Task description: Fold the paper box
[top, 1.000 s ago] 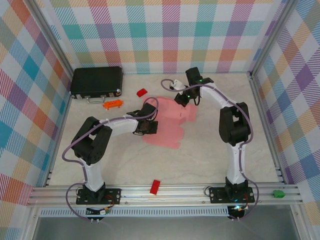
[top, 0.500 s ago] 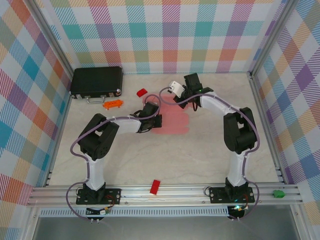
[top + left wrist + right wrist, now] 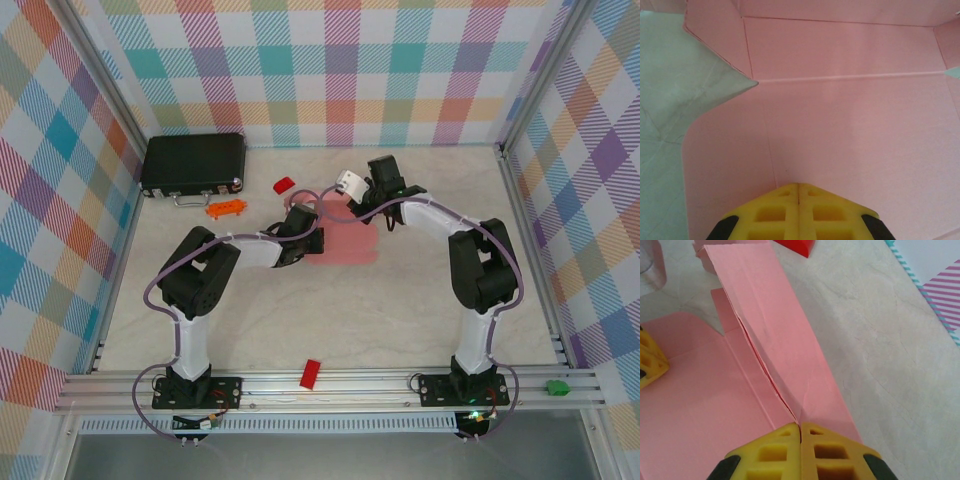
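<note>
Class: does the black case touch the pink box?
No, the case sits in the far-left corner, well apart from the box.

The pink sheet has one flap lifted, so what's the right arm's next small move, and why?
Probably nudge the right gripper sideways against the raised flap to tip it over along its crease. It sits shut at that crease's near end, the flap stands only half folded, and the shut left gripper is over a flat panel of the paper box.

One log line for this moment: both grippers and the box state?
left gripper: shut, tips over flat panel | right gripper: shut, at crease of raised flap | paper box: partly folded, mid-table
</note>
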`<state>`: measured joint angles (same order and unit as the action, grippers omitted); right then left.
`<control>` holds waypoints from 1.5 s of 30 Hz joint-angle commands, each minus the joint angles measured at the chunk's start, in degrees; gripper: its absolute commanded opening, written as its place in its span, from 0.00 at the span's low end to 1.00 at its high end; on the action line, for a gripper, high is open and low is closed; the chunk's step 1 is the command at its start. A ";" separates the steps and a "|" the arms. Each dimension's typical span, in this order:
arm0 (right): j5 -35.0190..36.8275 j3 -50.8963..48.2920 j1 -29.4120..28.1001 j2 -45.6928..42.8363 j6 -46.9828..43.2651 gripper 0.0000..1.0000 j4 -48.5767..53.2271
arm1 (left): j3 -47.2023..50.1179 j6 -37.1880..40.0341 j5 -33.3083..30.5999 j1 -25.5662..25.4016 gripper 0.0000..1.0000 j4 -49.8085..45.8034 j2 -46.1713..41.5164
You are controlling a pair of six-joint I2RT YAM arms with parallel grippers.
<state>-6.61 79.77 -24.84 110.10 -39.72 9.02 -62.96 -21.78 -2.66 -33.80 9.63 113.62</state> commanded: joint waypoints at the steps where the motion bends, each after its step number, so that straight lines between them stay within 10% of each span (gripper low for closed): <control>1: -0.48 -2.14 -1.49 -0.69 -0.35 0.06 -1.77 | 2.29 1.74 1.59 0.41 0.00 -2.07 1.34; 45: 6.95 -18.69 -3.11 0.81 -20.34 0.05 -36.89 | 8.11 3.28 3.10 0.48 0.03 0.62 -4.67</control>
<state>-0.19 62.74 -27.42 110.13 -59.02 -27.33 -57.01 -18.41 -0.54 -33.54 12.86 110.06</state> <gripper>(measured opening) 0.063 0.049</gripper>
